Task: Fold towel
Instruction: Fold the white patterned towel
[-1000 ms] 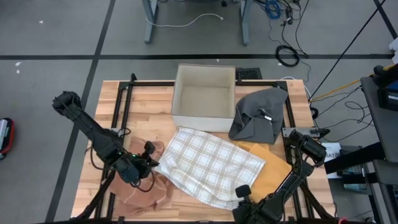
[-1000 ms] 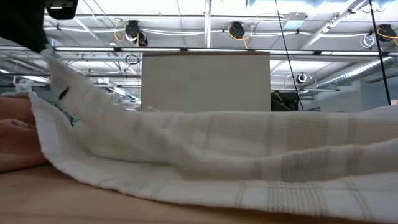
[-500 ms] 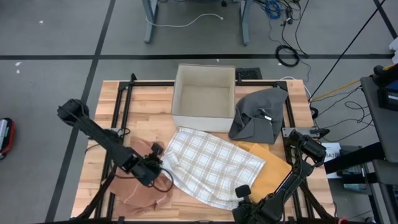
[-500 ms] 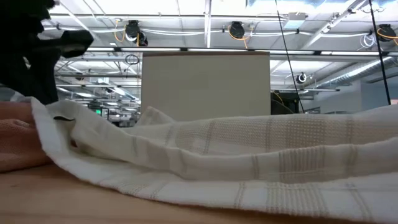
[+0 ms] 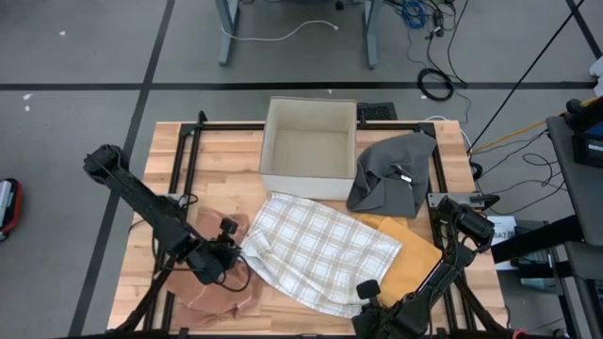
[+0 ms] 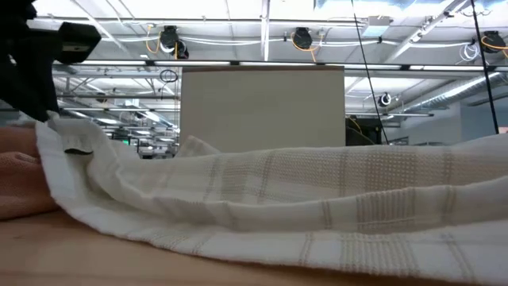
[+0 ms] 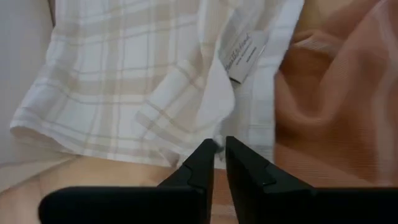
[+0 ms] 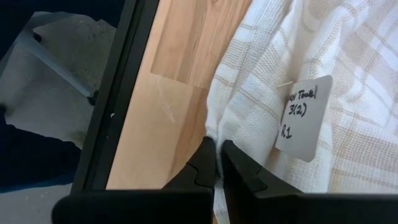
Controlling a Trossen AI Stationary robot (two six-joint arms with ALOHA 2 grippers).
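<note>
A white and beige plaid towel [image 5: 316, 250] lies spread and rumpled on the wooden table [image 5: 226, 155]. Its left corner is held up beside a salmon cloth [image 5: 209, 287]. My left gripper [image 5: 233, 250] is at that corner, fingers nearly together, and the towel's sewn label [image 7: 244, 50] lies just beyond them. My right gripper [image 5: 367, 290] is shut on the towel's near edge by the table's front right, beside a paper tag [image 8: 303, 118]. In the low view the towel [image 6: 278, 199] fills the foreground and meets my left gripper [image 6: 46, 111]. My left gripper has the towel's left corner edge [image 7: 214, 142] between its fingertips, coming slanting down from the table's left. The corner is held up off the table, and the towel is slack. My right gripper pinches the towel's near edge [image 8: 214, 144] between its two fingers, beside the paper tag. The fingers point steeply down. That edge is held a little above the table, bunched into folds at the fingers.
An open cardboard box [image 5: 309, 146] stands at the table's far middle. A grey cloth [image 5: 391, 174] lies to its right, and a mustard cloth [image 5: 415, 259] lies under the towel's right side. A black frame rail [image 8: 118, 93] runs along the table's edge.
My left gripper has come down with the towel's left corner and its wrist has rolled. The corner, held raised a second ago, is now lower but still held up off the table, while the rest of the towel has stayed where it was.
</note>
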